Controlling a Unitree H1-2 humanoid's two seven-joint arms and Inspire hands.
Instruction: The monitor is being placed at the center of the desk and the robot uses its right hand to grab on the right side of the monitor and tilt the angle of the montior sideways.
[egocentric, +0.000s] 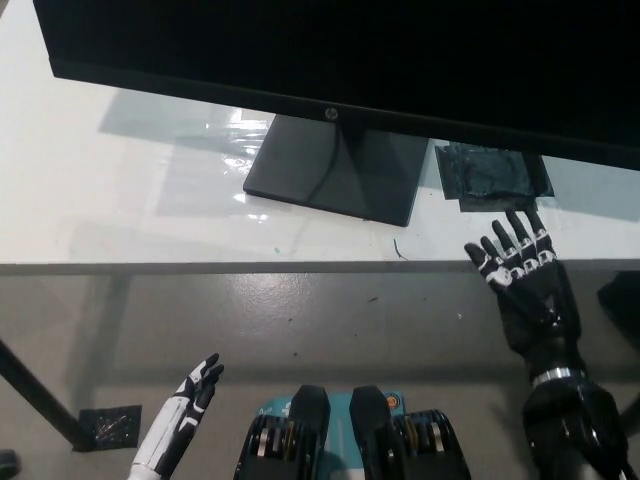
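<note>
A large black monitor (340, 55) with a dark screen fills the top of the head view. It stands on a flat black base (335, 170) on the white desk (120, 200). My black right hand (525, 275) is raised at the desk's front edge, below the monitor's right part, fingers spread, open and holding nothing. It does not touch the monitor. My white left hand (190, 405) rests low at the lower left, below the desk, fingers apart and empty.
A dark patch (492, 175) lies on the desk right of the base. The desk's front edge (250, 267) runs across the middle, with grey floor below. A black desk leg (35, 400) slants at the lower left.
</note>
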